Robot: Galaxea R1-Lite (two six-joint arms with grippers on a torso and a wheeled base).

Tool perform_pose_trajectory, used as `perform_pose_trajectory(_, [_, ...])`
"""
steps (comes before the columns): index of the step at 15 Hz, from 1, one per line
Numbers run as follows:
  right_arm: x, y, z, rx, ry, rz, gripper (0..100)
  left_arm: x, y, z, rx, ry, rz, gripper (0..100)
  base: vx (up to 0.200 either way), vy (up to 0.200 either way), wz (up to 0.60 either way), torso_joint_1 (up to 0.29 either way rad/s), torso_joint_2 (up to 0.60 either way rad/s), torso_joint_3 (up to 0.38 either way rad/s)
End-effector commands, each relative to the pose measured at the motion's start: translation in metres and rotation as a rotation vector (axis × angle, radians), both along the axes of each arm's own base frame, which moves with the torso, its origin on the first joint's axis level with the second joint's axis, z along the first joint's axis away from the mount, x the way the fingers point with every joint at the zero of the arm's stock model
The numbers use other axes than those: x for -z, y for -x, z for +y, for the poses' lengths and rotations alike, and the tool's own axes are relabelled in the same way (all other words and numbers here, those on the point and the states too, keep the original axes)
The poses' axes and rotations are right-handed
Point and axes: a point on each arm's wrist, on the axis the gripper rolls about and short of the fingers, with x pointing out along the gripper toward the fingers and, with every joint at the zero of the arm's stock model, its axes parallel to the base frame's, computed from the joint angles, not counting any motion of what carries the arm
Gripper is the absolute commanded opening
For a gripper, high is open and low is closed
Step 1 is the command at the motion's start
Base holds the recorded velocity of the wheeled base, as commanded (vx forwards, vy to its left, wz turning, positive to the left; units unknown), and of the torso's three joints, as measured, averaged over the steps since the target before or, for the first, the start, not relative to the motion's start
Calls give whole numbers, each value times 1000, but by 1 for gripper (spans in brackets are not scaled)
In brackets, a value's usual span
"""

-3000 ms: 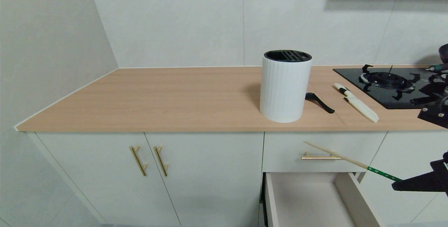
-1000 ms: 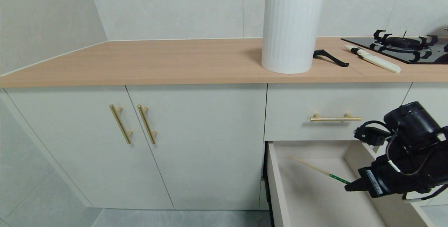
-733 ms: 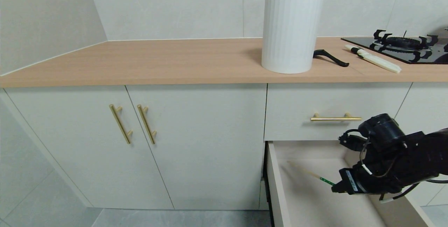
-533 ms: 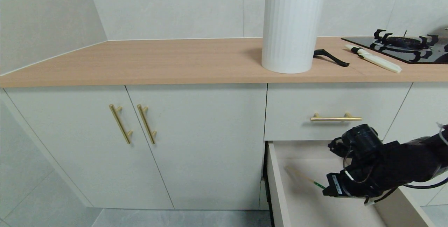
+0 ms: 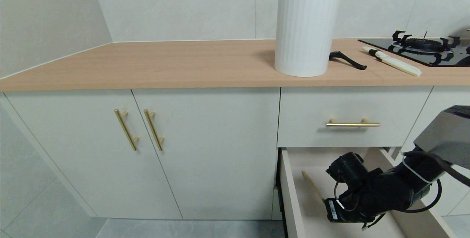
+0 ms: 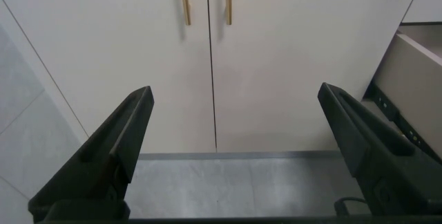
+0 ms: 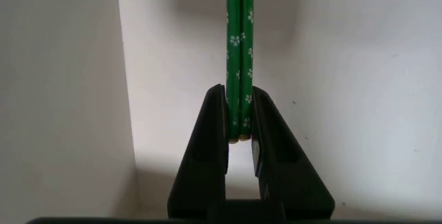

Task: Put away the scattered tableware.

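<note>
The chopsticks (image 7: 239,44) are pinched tight in the right jaws, low inside the open drawer (image 5: 290,201), not let go yet. A white knife (image 5: 391,61) and a black-handled tool (image 5: 347,60) lie on the worktop (image 5: 165,61) by the tall white holder (image 5: 304,32), waiting their turn. The left jaws are spread wide, holding nothing.

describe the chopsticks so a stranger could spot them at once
Below the wooden counter, the lower drawer stands open. In it the right gripper pinches the chopsticks: a thin pale pair with green flowered ends, unlike the white knife up top.
</note>
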Motion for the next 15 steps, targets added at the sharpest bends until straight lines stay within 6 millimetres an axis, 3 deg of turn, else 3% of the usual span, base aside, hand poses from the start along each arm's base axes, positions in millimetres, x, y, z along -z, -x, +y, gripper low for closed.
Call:
perform_pose_trajectory(1, [9,0,3,-7,8,13,0,0,0,0,0,0,0,100,0,0,0,0,0,0])
perform_pose_trajectory(10, [12,-3,4,-1,4,-2,0,0,0,0,0,0,0,100,0,0,0,0,0,0])
perform_pose_trajectory(11, [12,-3,4,-1,4,-2,100,0,0,0,0,0,0,100,0,0,0,0,0,0])
perform_pose_trajectory(15, [8,-2,4,9,-5,-11,100,0,0,0,0,0,0,100,0,0,0,0,0,0])
